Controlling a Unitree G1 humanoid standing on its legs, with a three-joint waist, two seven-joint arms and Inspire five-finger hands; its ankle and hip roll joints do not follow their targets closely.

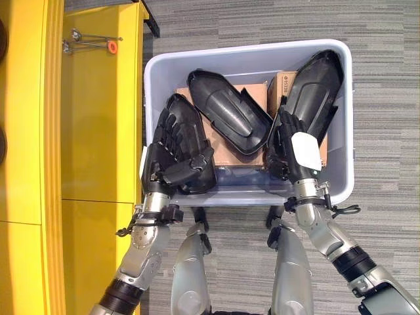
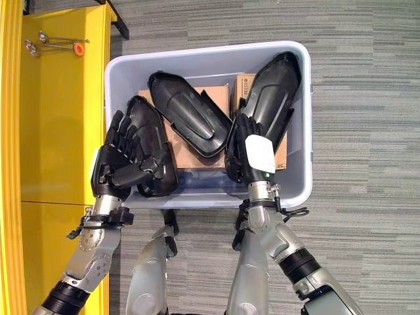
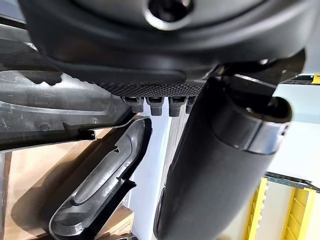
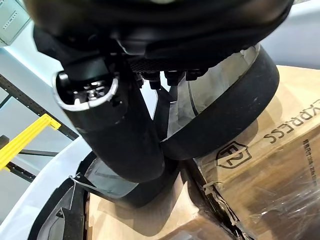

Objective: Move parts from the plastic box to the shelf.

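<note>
Three black moulded shell parts lie on cardboard cartons inside the grey plastic box (image 1: 249,50). My left hand (image 1: 172,155) lies over the left part (image 1: 199,134), fingers spread along its outer edge and thumb (image 3: 215,165) curled across its lower end. On the right part (image 1: 316,82), which leans against the box's right wall, my right hand (image 1: 287,146) is open over the lower end. Its back carries a white tag. The middle part (image 1: 230,111) lies hollow side up between the two hands, untouched.
The yellow shelf (image 1: 98,118) stands along the left of the box, with metal hooks (image 1: 92,43) tipped in orange near its far end. Cardboard cartons (image 4: 270,145) fill the box bottom. Grey carpet surrounds the box on the right and beyond.
</note>
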